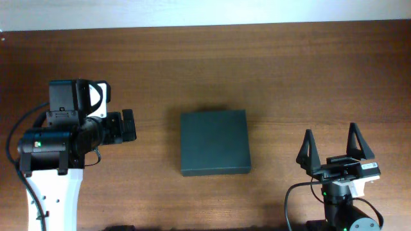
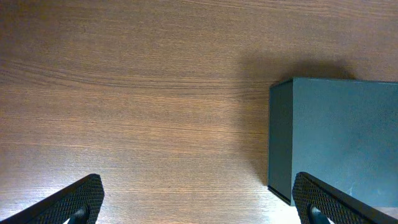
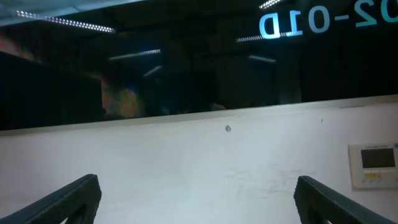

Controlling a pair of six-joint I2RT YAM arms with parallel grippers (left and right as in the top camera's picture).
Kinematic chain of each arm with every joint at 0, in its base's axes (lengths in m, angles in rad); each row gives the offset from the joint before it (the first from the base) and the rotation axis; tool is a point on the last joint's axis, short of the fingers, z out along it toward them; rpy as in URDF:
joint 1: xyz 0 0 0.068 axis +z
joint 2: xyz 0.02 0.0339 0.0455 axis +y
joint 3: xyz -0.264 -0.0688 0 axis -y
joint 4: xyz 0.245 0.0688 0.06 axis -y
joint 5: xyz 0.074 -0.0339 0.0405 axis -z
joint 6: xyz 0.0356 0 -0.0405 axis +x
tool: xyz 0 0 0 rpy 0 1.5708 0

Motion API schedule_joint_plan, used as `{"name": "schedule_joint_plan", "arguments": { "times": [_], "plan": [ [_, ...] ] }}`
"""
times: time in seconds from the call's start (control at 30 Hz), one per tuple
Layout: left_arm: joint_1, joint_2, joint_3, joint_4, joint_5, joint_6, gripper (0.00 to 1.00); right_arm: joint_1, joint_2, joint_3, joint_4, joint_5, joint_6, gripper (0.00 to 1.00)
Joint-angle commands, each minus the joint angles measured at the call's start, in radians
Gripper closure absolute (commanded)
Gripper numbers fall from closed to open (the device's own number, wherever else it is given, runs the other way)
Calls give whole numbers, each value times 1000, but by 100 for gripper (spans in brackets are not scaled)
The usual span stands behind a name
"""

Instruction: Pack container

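The container [image 1: 214, 142] is a dark greenish-black matte box lying closed at the middle of the wooden table. It also shows at the right of the left wrist view [image 2: 336, 137]. My left gripper [image 1: 130, 125] is to the left of the container, pointing toward it, open and empty; in its own view the jaws [image 2: 198, 199] straddle bare wood and the box's near corner. My right gripper [image 1: 334, 149] is at the front right, pointing up and away, open and empty; its view [image 3: 198, 199] shows only a white wall and a dark window.
The brown wooden table [image 1: 289, 77] extends around the box. A pale wall strip runs along the table's back edge [image 1: 205, 13]. A wall-mounted control panel [image 3: 375, 164] shows in the right wrist view.
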Motion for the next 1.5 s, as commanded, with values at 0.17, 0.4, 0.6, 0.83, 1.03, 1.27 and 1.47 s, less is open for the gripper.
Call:
{"name": "schedule_joint_plan", "arguments": {
  "times": [0.17,0.4,0.6,0.83,1.03,1.27,1.47],
  "plan": [
    [5,2,-5,2,11,2,1,5,-42,-76,5,-32,8,1],
    [5,2,-5,2,11,2,1,4,-42,-94,-15,-30,7,1],
    [5,2,-5,2,11,2,1,5,-42,-94,-136,-32,8,1],
    [5,2,-5,2,11,2,1,4,-42,-94,-290,-32,8,1],
    [5,2,-5,2,11,2,1,4,-42,-94,-417,-32,8,1],
    [5,2,-5,2,11,2,1,4,-42,-94,-499,-31,8,1],
    [5,2,-5,2,11,2,1,4,-42,-94,-499,-31,8,1]
  ]
}}
